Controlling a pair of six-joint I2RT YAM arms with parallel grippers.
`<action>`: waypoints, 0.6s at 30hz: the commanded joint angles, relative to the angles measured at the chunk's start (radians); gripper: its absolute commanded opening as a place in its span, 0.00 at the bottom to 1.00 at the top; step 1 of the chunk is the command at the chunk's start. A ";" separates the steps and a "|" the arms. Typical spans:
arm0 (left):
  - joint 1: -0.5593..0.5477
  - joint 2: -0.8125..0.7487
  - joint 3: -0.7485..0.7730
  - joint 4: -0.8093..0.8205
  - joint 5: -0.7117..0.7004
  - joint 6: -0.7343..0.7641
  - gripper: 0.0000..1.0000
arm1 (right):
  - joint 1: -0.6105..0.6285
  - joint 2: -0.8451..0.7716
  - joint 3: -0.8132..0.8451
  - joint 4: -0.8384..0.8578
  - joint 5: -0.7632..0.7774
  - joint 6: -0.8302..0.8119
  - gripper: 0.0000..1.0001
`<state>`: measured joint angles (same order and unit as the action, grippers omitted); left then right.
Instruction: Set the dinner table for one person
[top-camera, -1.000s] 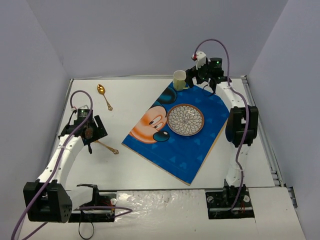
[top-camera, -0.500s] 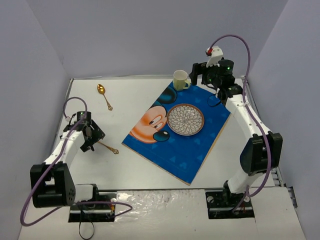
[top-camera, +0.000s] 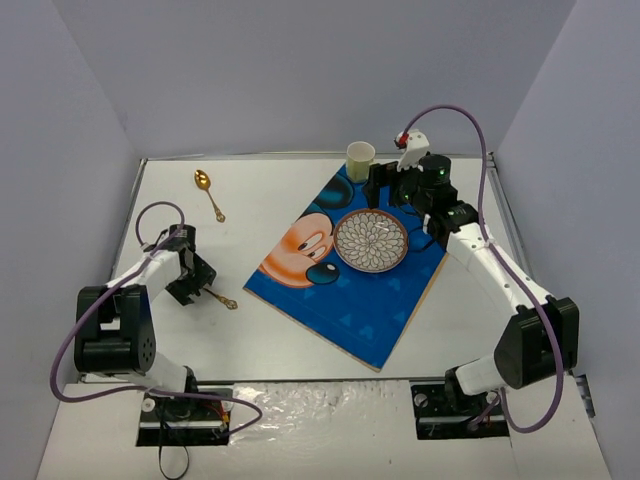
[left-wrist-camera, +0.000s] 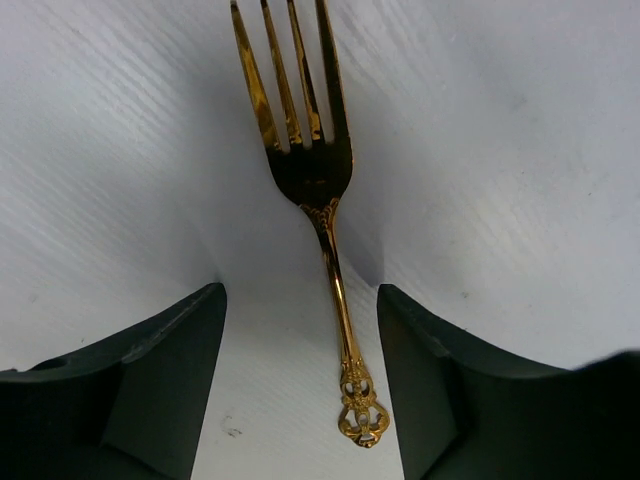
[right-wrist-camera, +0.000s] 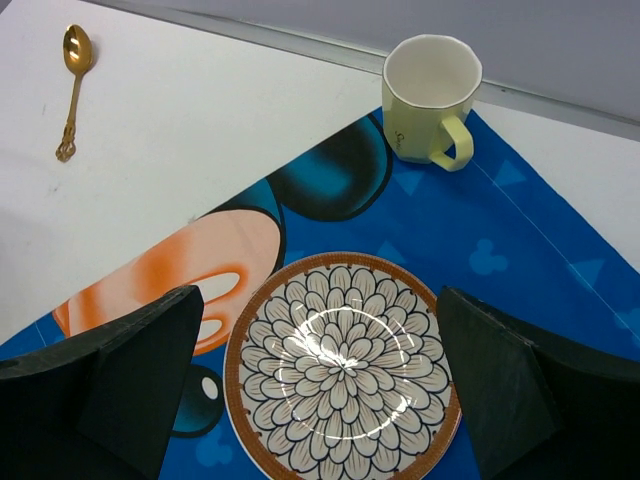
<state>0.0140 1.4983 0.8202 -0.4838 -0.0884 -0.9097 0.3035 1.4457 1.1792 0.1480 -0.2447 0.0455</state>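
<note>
Okay, the dinner table (top-camera: 260, 340) is the white top under everything, with a blue placemat (top-camera: 360, 300) lying at a slant on its right-centre. A patterned plate (right-wrist-camera: 340, 365) sits on the mat. A pale yellow cup (right-wrist-camera: 428, 98) stands upright at the mat's far corner, apart from the plate, handle toward the mat. A gold spoon (top-camera: 209, 193) lies on bare table far left, well apart from the mat.

The gold fork (left-wrist-camera: 320, 200) lies flat on bare table at the left, tines pointing away from the wrist camera. Your left gripper (left-wrist-camera: 300, 290) is spread open and straddles its handle. The handle runs between the two fingers, a little nearer the right one, touching neither. I can't tell from the wrist view if the fingertips are down on the table yet.

Your right gripper (right-wrist-camera: 318, 295) is wide open too, hanging over the plate, holding nothing.

Judgement: the step is the fork pickup. Nudge sideways so the handle sits centred between the fingers. Go low enough that the pads meet the thin metal, not the air above it. Close on the plain shaft just above the ornate end. It's flat and slick, so it could skid or pivot; lift slowly. Then lay it on the mat beside the plate. Keep the right arm off the cup.
</note>
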 joint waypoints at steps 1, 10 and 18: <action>-0.002 0.046 0.033 0.044 -0.009 -0.046 0.54 | 0.002 -0.093 -0.013 0.043 0.033 -0.010 0.99; -0.001 0.064 0.003 0.028 0.009 -0.062 0.09 | 0.002 -0.152 -0.046 0.016 0.053 -0.029 1.00; -0.002 0.005 0.046 -0.042 0.030 -0.064 0.00 | 0.002 -0.165 -0.061 0.007 0.046 -0.020 1.00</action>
<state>0.0143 1.5350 0.8451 -0.4659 -0.0960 -0.9536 0.3027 1.3264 1.1166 0.1076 -0.2081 0.0257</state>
